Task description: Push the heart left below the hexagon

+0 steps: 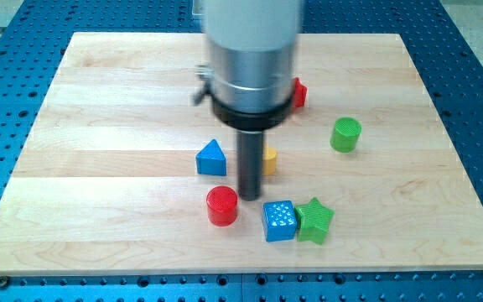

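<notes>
My tip [250, 198] rests on the board near the middle. It is just right of a red cylinder [221, 205] and up-left of a blue cube [279, 221]. A yellow block [270, 159] peeks out from behind the rod on its right; its shape cannot be made out. A blue triangle [211, 158] lies left of the rod. A red block [298, 92] is mostly hidden behind the arm's body higher up, and its shape is unclear. No heart or hexagon can be clearly identified.
A green star [314, 220] touches the blue cube's right side. A green cylinder [346, 134] stands at the right. The wooden board [99, 126] lies on a blue perforated table [7, 101]. The arm's body hides the board's upper middle.
</notes>
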